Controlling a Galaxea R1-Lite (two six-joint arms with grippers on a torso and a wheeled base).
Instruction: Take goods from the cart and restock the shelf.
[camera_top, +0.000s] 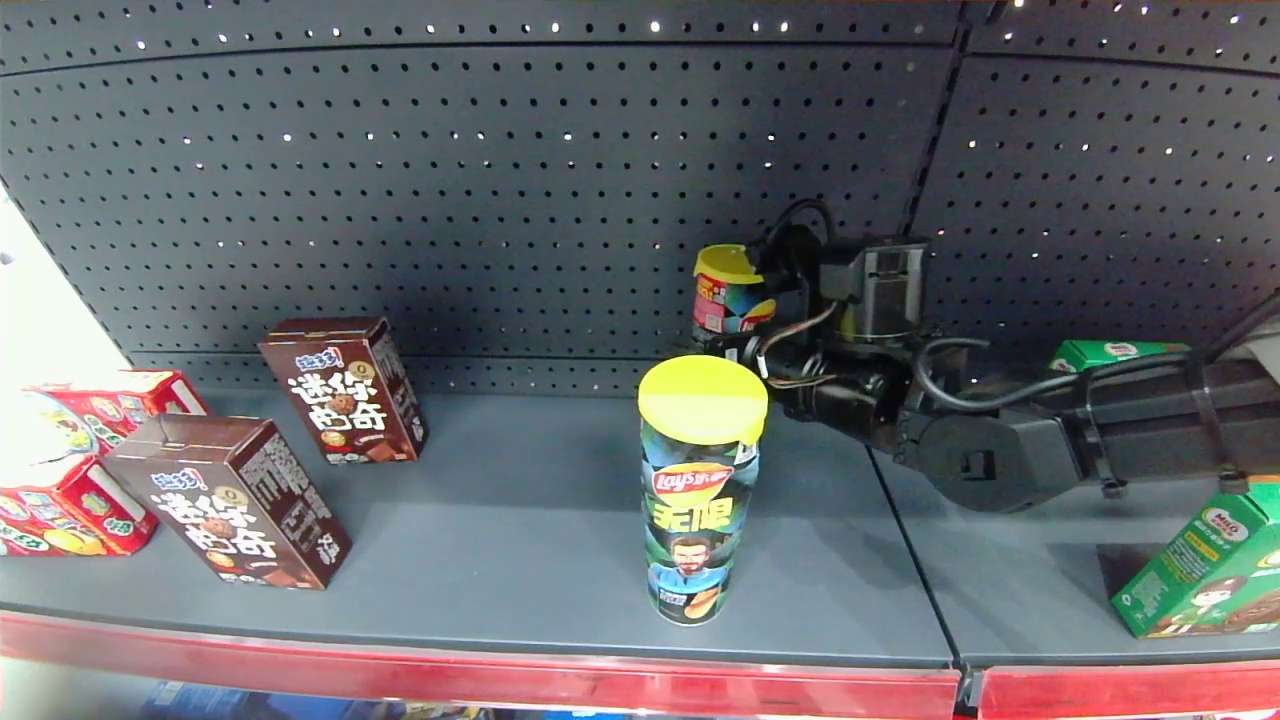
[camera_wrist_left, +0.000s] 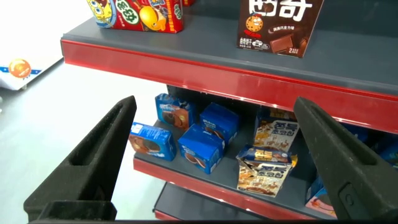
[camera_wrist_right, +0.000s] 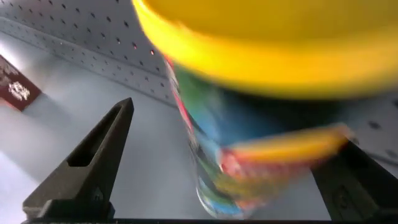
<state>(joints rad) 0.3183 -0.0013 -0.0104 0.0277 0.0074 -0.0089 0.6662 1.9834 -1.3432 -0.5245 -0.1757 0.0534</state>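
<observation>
on the shelf (camera_top: 520, 540) my right claw (camera_wrist_right: 236, 124) is spread wide around the rear can (camera_top: 730, 290), by the back wall behind the front can (camera_top: 700, 490). i'd withdraw straight, brushing neither. left claw (camera_wrist_left: 214, 106) hangs wide below.

R arm (camera_top: 1050, 440), right-centre of head view: matte black, chunky rounded joint housings, one w/ a square recess. Grey boxy cam module (camera_top: 880, 285) on top; black cables (camera_top: 800, 215) loop above it, thin pale wires (camera_top: 800, 330) below. L fingers (camera_wrist_left: 93, 168) & R fingers (camera_wrist_right: 87, 162): black wedges, rect. slot in each.
</observation>
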